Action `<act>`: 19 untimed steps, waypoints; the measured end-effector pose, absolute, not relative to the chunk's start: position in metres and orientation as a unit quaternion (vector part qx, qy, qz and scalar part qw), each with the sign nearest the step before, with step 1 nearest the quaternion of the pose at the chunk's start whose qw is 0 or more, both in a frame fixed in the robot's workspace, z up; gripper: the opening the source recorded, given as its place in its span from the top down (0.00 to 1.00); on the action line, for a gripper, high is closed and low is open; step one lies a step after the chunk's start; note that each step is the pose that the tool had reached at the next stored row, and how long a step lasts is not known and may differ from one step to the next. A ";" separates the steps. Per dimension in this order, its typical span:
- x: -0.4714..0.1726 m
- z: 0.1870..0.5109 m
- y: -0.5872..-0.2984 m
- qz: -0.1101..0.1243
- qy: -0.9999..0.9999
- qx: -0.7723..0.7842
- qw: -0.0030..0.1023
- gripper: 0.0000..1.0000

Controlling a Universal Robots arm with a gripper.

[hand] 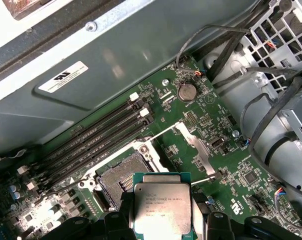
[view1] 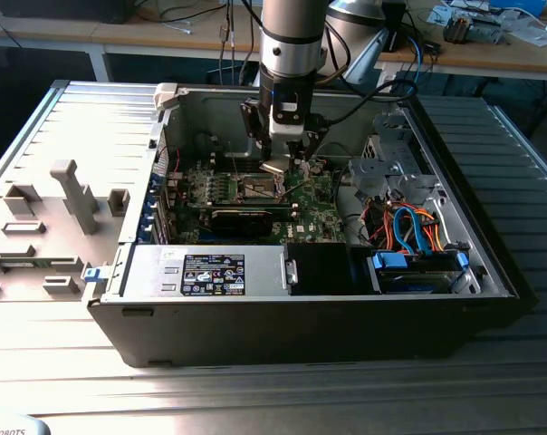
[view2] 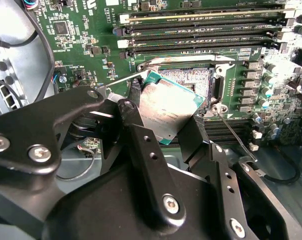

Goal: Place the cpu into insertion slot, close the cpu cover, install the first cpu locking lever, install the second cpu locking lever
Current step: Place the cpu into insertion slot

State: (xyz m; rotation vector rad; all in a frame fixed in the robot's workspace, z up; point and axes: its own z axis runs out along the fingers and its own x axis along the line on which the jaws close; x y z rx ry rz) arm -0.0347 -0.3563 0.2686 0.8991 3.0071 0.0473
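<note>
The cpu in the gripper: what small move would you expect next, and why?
Probably a small shift over the insertion slot, then down. The gripper is shut on the cpu, which appears to hang partly off the open socket in both wrist views, and the cpu cover is swung clear.

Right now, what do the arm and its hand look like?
The arm is a silver-grey cylinder with a black wrist section and black cables trailing off it. The hand is matte black, built of jointed bars with silver screws; its fingers have small holes.
</note>
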 end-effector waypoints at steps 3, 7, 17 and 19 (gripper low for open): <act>-0.035 0.269 -0.356 0.015 0.958 0.288 0.001 0.46; -0.035 0.269 -0.356 0.015 0.957 0.291 0.001 0.46; -0.035 0.269 -0.356 0.015 0.955 0.297 0.002 0.46; -0.035 0.269 -0.356 0.015 0.955 0.298 0.002 0.46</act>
